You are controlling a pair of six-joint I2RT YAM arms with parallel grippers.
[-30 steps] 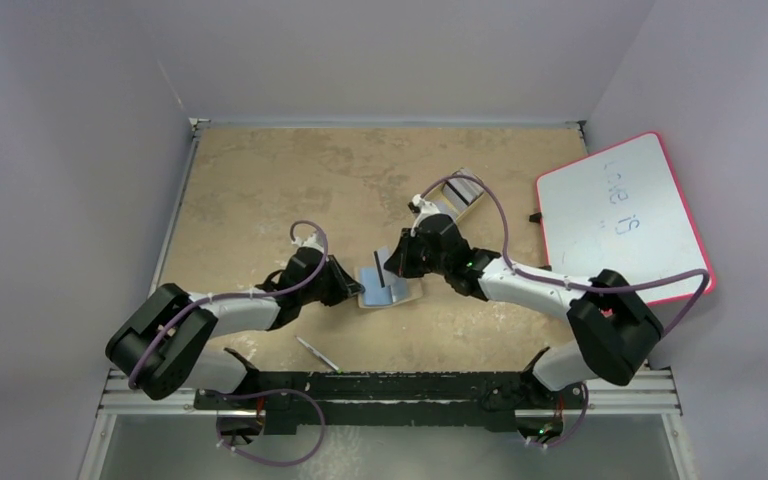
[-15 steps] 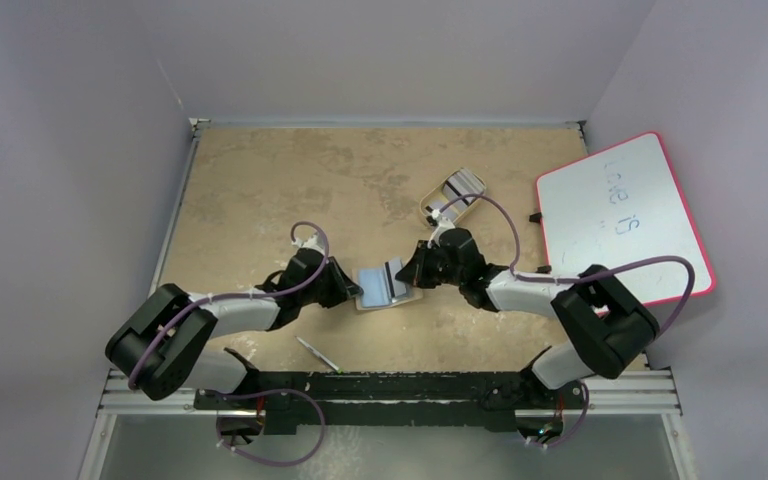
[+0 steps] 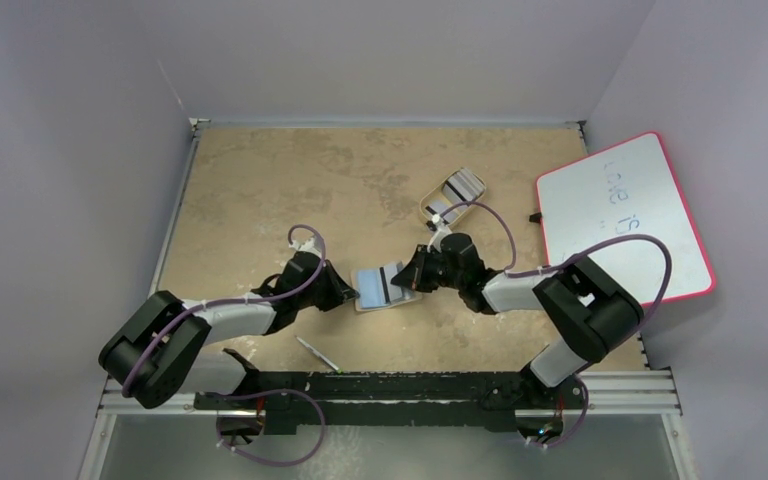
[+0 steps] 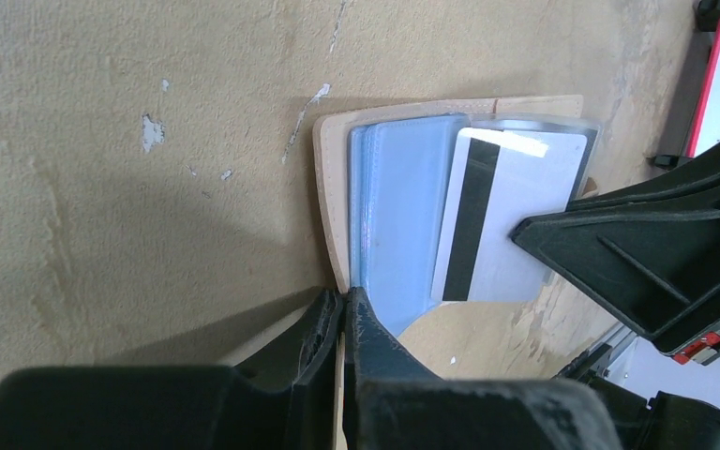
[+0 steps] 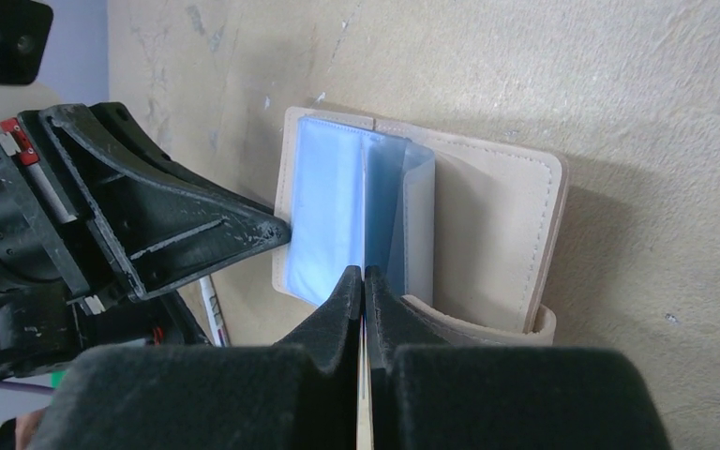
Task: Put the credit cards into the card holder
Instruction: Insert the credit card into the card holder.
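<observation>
Since the card (image 4: 516, 225) is thin, stiff, slick plastic, pale with one dark stripe, it is judged to be light and apt to skew or slip if taken by a corner. A pinch across one short edge is thought to suit it best. It is clamped edge-on between the closed fingers of the right hand (image 5: 364, 277), and its other end appears to be lodged in a clear sleeve of the card holder (image 4: 333, 178).

The card holder is laid open on the counter (image 3: 260, 190) near the middle, between the two hands. Its cover is tan and leather-like, stitched along the rim and rounded at the corners, and limp blue-tinted plastic sleeves are fanned out inside. Being soft and light, it is likely to slide or fold unless it is pinned, so the cover's edge is judged the sensible place to grip it. That left edge is nipped between the shut fingers of the left hand (image 4: 345, 305).

More striped cards (image 3: 457, 188) are seen in a shallow beige tray (image 3: 425, 211), farther off and to the right.
</observation>
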